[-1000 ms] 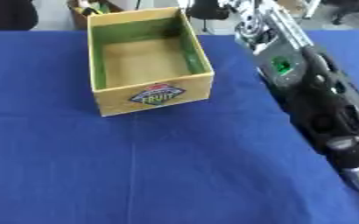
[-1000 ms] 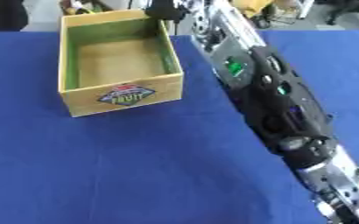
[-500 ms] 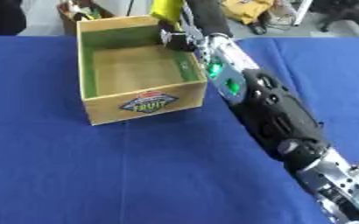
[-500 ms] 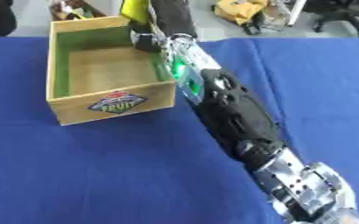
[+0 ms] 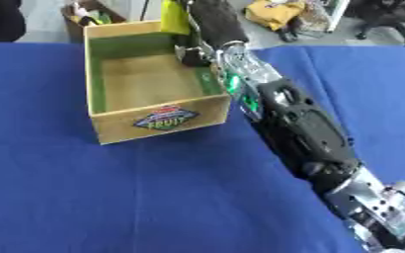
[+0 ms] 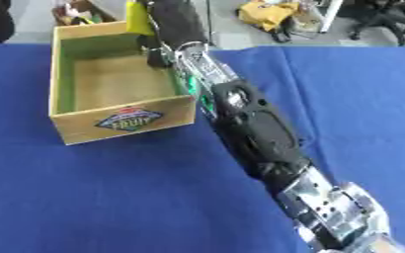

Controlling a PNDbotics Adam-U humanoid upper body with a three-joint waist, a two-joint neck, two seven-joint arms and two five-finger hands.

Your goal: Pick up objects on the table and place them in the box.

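Observation:
A wooden box [image 5: 163, 120] with green inner walls and a fruit label stands open at the upper left of the blue table. Its floor looks bare. My right arm [image 5: 297, 123] stretches from the lower right corner up along the box's right wall. At its end my right hand [image 5: 213, 22] is curled round a yellow-green object [image 5: 174, 18], held above the box's far right corner. A dark part of the hand [image 6: 158, 58] hangs just inside that corner. No left hand shows.
The blue cloth [image 5: 111, 197] covers the whole table. Beyond its far edge lie a yellow bag [image 5: 273, 12] on the floor, a small container of mixed items [image 5: 85, 12] behind the box, and a chair base [image 6: 387, 20] at the upper right.
My right arm has swung left from beside the box to over its far right corner, bringing the yellow-green object into view. The camera has shifted slightly too.

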